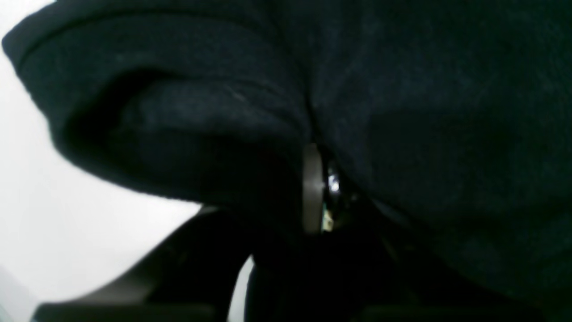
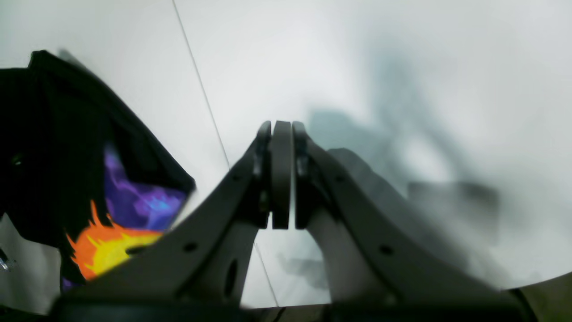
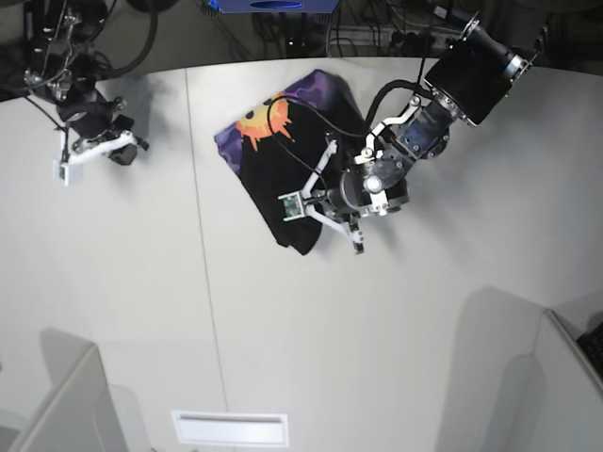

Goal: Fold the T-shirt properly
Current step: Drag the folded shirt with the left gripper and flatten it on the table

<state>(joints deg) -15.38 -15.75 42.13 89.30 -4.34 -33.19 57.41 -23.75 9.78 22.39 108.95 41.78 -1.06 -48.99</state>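
The T-shirt (image 3: 283, 179) lies bunched on the white table (image 3: 424, 311) at the back middle, black with its orange-yellow sun print (image 3: 256, 122) on purple facing up at the far end. My left gripper (image 3: 318, 209) is at the shirt's near right edge. In the left wrist view black cloth (image 1: 402, 112) fills the frame and wraps a grey finger pad (image 1: 313, 188), so the gripper (image 1: 315, 179) is shut on the T-shirt. My right gripper (image 3: 118, 146) hangs at the far left, away from the shirt. Its fingers (image 2: 281, 174) are pressed together with nothing between them, and the shirt (image 2: 53, 134) shows off to the side.
A seam (image 3: 203, 282) runs across the table from back to front. Grey partitions stand at the near left (image 3: 66, 405) and near right (image 3: 528, 377) corners. A slot (image 3: 231, 428) sits at the front edge. Cables and a blue item (image 3: 273, 5) lie behind the table.
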